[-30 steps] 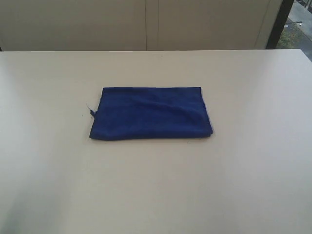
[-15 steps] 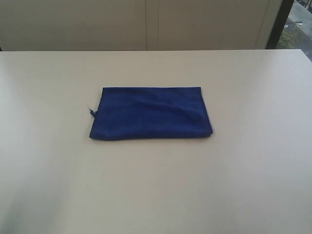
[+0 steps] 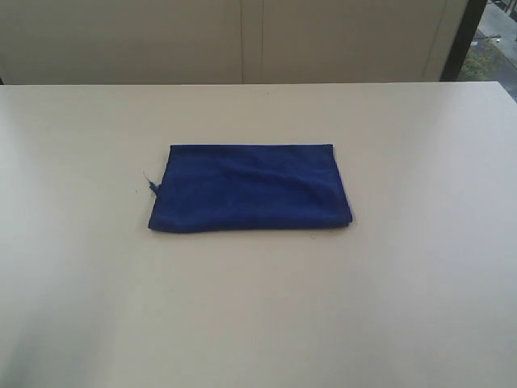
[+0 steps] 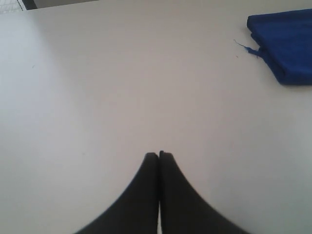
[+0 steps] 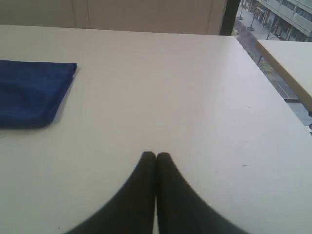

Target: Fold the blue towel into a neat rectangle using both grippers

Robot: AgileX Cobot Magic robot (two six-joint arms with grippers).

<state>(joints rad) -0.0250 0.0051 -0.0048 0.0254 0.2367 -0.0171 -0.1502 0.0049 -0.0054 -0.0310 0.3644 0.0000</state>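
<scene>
blue towel (image 3: 250, 190) folded flat, on table (image 3: 404, 307)

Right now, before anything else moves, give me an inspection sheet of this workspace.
Surface: pale, flat table.
Job's things: blue towel lies flat mid-table, folded to a rectangle, slightly wrinkled on top; a loose thread sticks out at its left edge in the exterior view.
Clutter: nothing seen.
Claws: left claw shut, empty, over the table, apart from the towel; right claw the same.
Cables: nothing seen.
Surroundings: panelled wall behind the table; window at far right; second table in the right wrist view.
</scene>
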